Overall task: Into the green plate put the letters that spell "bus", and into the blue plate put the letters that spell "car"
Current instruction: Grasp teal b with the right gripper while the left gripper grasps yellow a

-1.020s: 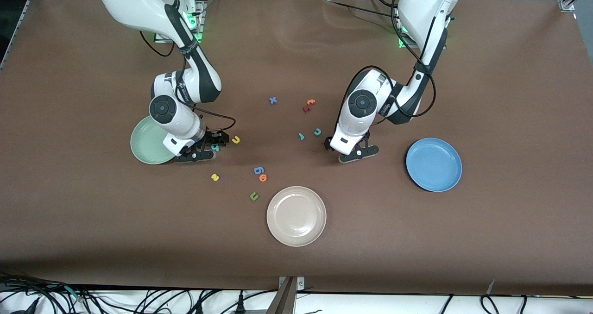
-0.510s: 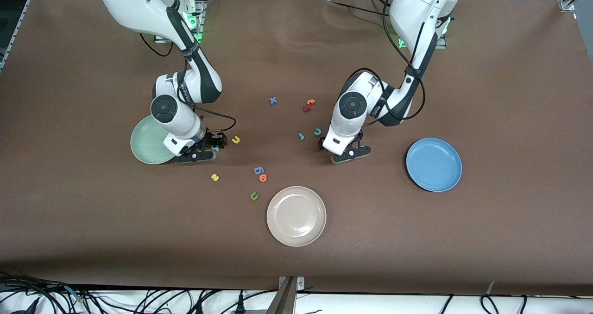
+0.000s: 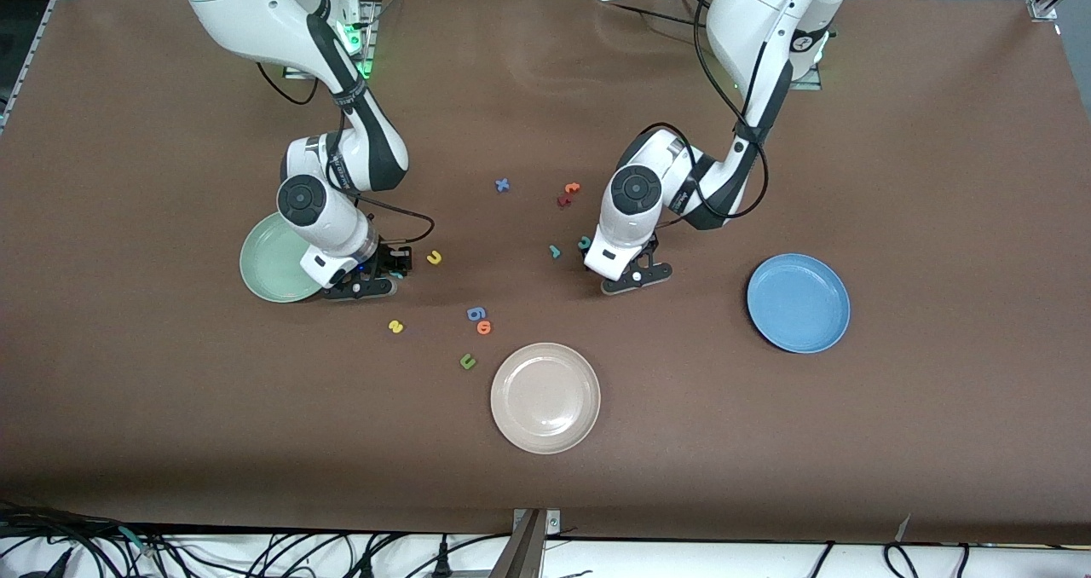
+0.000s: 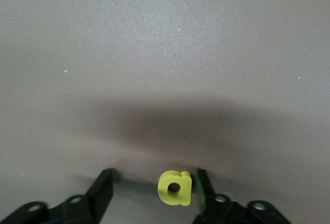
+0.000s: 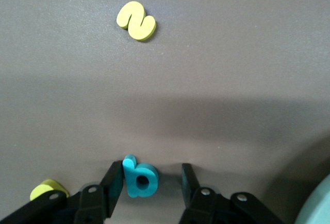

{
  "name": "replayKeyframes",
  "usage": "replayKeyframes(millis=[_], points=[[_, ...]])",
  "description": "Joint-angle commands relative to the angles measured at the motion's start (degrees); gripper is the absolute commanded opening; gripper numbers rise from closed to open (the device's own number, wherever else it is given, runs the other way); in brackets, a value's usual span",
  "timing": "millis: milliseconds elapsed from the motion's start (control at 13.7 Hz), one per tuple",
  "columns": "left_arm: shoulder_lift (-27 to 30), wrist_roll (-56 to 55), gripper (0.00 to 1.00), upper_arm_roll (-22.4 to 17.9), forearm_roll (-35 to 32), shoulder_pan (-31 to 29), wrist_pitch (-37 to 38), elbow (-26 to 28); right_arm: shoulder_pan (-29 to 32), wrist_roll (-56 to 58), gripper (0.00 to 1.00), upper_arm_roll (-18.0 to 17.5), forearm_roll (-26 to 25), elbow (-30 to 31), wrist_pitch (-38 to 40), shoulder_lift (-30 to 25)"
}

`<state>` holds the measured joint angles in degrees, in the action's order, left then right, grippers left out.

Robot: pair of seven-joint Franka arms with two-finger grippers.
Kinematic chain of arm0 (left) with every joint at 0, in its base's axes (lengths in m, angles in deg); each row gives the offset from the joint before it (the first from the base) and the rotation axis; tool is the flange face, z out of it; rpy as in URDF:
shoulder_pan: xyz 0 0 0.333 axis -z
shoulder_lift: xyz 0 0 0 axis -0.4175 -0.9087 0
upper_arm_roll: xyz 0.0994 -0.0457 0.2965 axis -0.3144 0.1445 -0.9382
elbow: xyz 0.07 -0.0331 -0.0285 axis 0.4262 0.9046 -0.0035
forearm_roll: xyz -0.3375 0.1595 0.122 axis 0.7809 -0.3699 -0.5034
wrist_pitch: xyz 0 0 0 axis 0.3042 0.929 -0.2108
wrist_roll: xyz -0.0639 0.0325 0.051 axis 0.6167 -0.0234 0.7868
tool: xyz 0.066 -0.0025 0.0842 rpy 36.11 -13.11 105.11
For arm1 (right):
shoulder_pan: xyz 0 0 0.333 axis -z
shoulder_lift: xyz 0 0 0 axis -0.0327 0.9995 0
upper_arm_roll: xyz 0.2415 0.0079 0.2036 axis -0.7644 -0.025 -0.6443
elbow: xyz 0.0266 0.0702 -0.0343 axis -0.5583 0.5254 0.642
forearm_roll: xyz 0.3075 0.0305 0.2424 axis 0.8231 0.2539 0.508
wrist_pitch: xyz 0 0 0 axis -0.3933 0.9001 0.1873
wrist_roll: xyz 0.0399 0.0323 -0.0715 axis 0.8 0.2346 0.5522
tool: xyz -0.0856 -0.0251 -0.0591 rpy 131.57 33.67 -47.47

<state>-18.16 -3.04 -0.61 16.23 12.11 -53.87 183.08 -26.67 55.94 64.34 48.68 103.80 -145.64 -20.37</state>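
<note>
In the left wrist view a yellow "a" (image 4: 175, 188) lies on the table between the fingers of my left gripper (image 4: 153, 180). It touches one finger and a wide gap separates it from the other. The front view hides it under my left gripper (image 3: 629, 269). That gripper is low beside the teal "c" (image 3: 584, 242) and the teal "r" (image 3: 555, 251). My right gripper (image 5: 151, 175) is open around the teal "b" (image 5: 139, 177), which rests against one finger. It is low beside the green plate (image 3: 268, 258). The yellow "u" (image 3: 435, 257) and yellow "s" (image 3: 395, 326) lie close by. The blue plate (image 3: 798, 303) holds nothing.
A cream-white plate (image 3: 545, 397) sits nearer the front camera. A blue "g" (image 3: 476, 313), an orange "o" (image 3: 484, 327) and a dark green "u" (image 3: 467, 361) lie between it and the right gripper. A blue "x" (image 3: 502, 185) and orange and red letters (image 3: 568, 193) lie farther off.
My left arm has shifted toward the right arm's end of the table, up to the teal "c". Both grippers' fingers have drawn closer together around their letters.
</note>
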Motion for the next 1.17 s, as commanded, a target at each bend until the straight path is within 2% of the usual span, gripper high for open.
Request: replayKeyframes(millis=[0, 73, 291, 510, 583, 729, 1093], points=[[-1.1, -1.4, 0.65, -0.6, -0.8, 0.7, 0.2, -1.6, -0.1, 0.0, 0.4, -0.4, 1.1, 0.6, -1.1, 0.1], [-1.1, -1.6, 0.62, -0.6, -0.8, 0.7, 0.2, -1.7, -0.1, 0.0, 0.31, -0.4, 1.4, 0.6, -1.1, 0.1], [-1.2, -3.1, 0.54, -0.6, -0.8, 0.7, 0.2, -1.7, -0.1, 0.0, 0.13, -0.4, 1.5, 0.6, -1.1, 0.1], [-1.2, -3.6, 0.45, -0.6, -0.8, 0.7, 0.2, -1.7, -0.2, -0.9, 0.12, -0.4, 1.5, 0.6, -0.4, -1.3], [-1.2, -4.4, 0.39, -0.6, -0.8, 0.7, 0.2, -1.7, -0.2, -1.1, 0.12, -0.3, 1.5, 0.6, 1.1, -2.6], [-1.2, -6.6, 0.34, -0.6, -0.9, 0.8, 0.2, -1.9, -0.1, -1.2, 0.12, 0.7, 1.5, 0.1, 7.4, -6.2], [-1.2, -8.6, 0.24, -0.6, -0.8, 1.1, 0.2, -1.9, -0.1, -0.2, 0.12, 10.5, 0.7, 0.0, 19.7, -11.7]])
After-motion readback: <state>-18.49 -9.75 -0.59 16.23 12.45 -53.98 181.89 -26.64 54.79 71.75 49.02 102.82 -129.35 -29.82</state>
